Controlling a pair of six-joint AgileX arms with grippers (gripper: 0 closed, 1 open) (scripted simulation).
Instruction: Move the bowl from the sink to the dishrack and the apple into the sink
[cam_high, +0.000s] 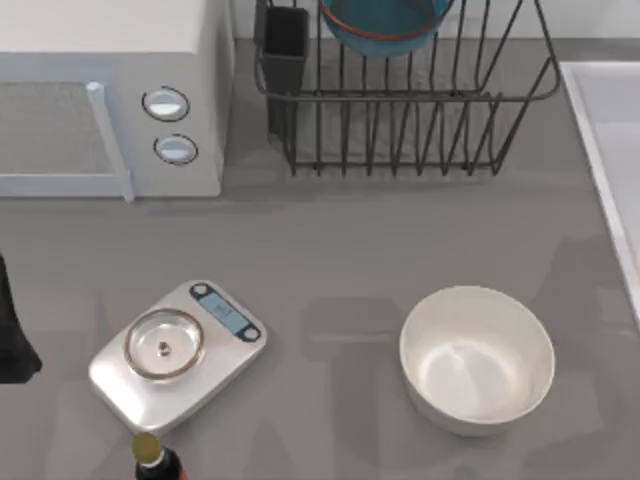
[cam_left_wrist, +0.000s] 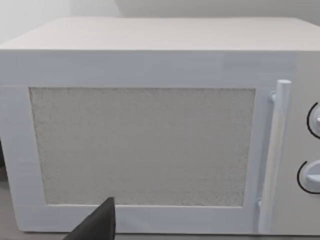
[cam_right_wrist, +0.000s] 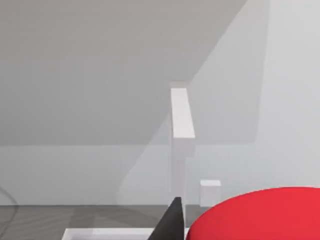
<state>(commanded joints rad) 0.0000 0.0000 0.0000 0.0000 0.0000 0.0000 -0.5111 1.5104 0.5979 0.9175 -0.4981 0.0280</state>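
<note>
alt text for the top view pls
A teal-blue bowl sits in a dark wire dishrack at the back of a grey table. In front are a white bowl and kitchen scale; a microwave stands left.

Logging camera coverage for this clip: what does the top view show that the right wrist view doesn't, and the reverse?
Top view alone: the bowl sitting in the dishrack, a microwave, a scale, a white bowl. Right wrist view alone: the apple close beside the right tool's dark finger, and a faucet. Shared: the sink and the grey table.
</note>
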